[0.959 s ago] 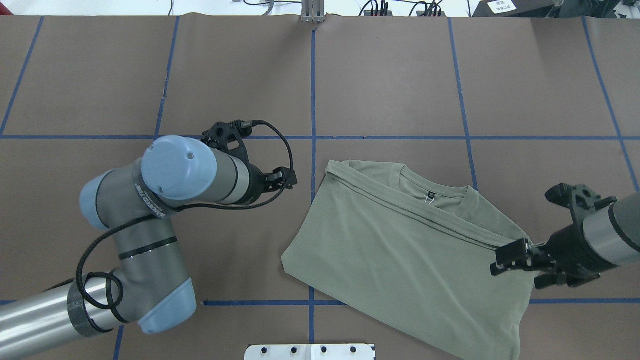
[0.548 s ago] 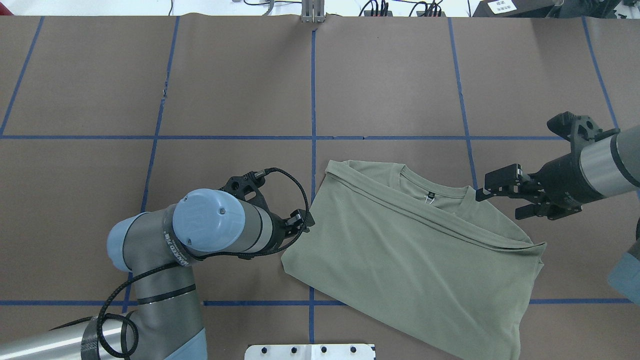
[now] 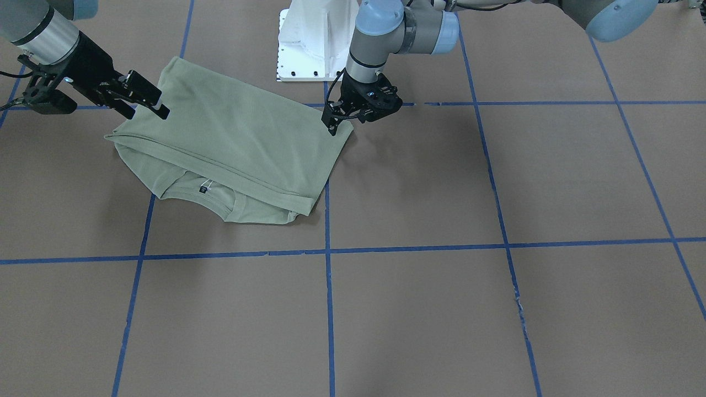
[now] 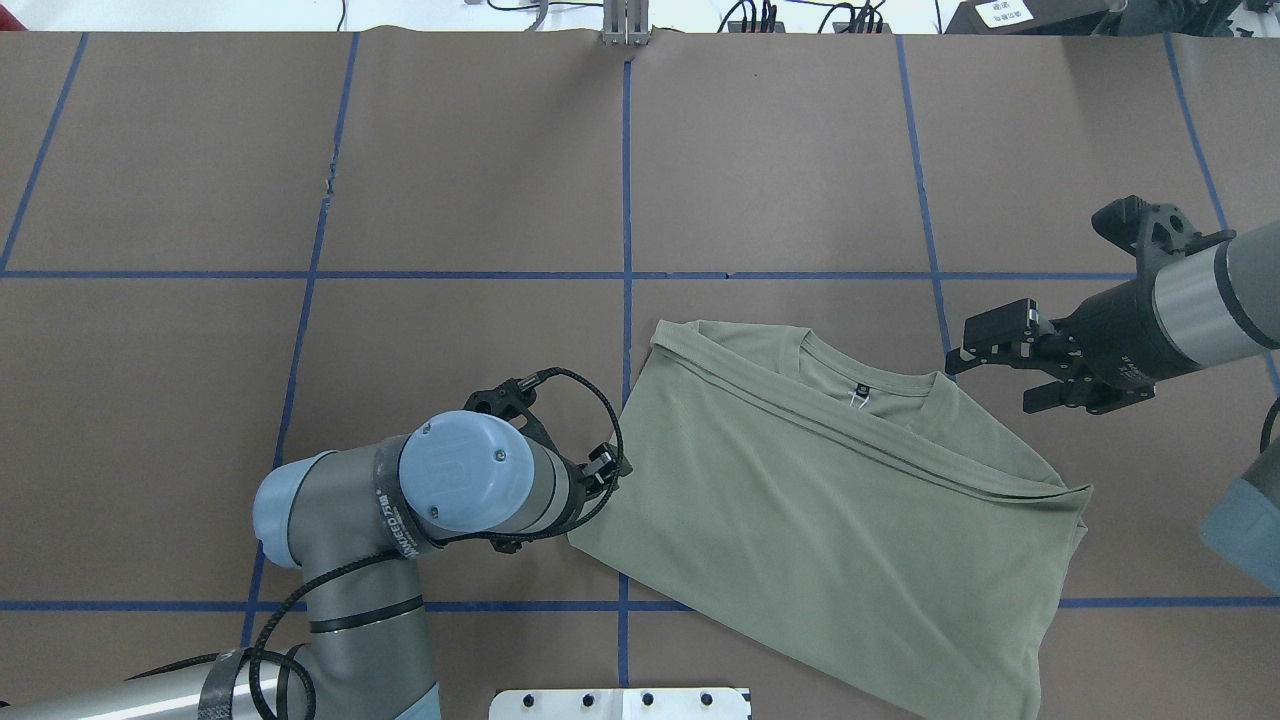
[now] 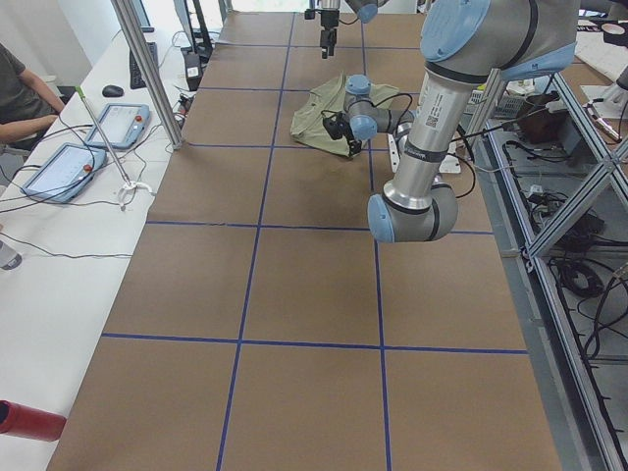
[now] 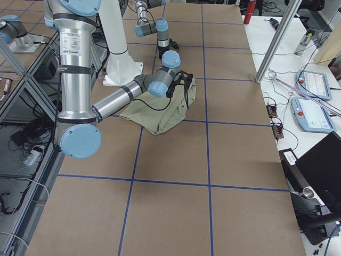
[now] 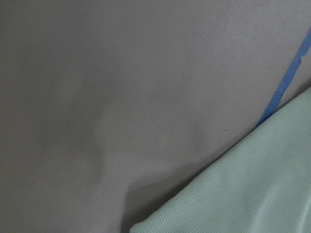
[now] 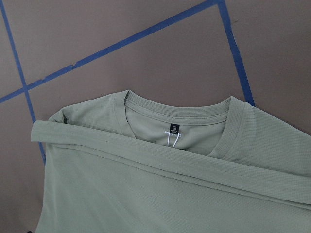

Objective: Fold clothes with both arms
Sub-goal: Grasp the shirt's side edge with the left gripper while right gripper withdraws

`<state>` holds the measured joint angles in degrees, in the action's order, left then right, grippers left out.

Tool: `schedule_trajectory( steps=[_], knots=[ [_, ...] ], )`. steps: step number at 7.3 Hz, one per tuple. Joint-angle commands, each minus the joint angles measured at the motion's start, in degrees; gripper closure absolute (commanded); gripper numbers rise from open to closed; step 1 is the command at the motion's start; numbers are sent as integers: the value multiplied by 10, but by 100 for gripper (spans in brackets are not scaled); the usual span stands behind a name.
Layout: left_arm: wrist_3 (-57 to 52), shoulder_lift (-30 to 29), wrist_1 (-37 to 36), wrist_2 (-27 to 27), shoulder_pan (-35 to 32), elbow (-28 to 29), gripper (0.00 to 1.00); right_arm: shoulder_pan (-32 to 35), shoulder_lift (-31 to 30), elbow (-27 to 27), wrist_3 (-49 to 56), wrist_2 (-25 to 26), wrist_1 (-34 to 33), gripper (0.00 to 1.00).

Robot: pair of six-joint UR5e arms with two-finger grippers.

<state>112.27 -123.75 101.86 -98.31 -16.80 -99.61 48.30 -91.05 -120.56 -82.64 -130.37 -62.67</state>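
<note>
The sage-green shirt (image 4: 830, 500) lies folded on the brown table, collar and dark tag (image 8: 174, 130) facing the far side. It also shows in the front view (image 3: 237, 138). My left gripper (image 4: 612, 467) is low at the shirt's near-left corner, mostly hidden under its own wrist. In the front view it (image 3: 342, 120) points down at that corner and looks open. The left wrist view shows only the shirt's edge (image 7: 252, 194) and bare table. My right gripper (image 4: 1000, 365) hangs open and holds nothing, just beyond the shirt's right shoulder (image 3: 150, 98).
The white pedestal base (image 4: 620, 703) stands at the near edge, close behind the shirt. Blue tape lines (image 4: 626, 180) grid the table. A side bench holds tablets (image 5: 59, 167) with a seated person (image 5: 20, 93) next to it; a red cylinder (image 5: 29, 420) lies there.
My right gripper pulled away to the far side, beside the shoulder. The left arm swung nearer and right, down to the shirt's near-left corner.
</note>
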Motion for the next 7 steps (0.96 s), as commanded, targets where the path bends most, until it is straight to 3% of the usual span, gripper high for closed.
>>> schedule_trajectory(
  steps=[1, 2, 3, 5, 7],
  knots=[
    [8, -10, 2, 14, 12, 19, 9, 4, 0, 1, 0, -1, 0, 0],
    [14, -13, 2, 14, 12, 21, 19, 7, 1, 1, 0, -1, 0, 0],
    [16, -16, 3, 14, 13, 22, 36, 9, 1, 1, 0, -2, 0, 0],
    [10, -17, 2, 15, 16, 21, 82, 12, 1, 1, 0, -6, 0, 0],
    [10, -16, 1, 15, 13, 15, 100, 12, 1, 1, 0, -7, 0, 0]
  ],
)
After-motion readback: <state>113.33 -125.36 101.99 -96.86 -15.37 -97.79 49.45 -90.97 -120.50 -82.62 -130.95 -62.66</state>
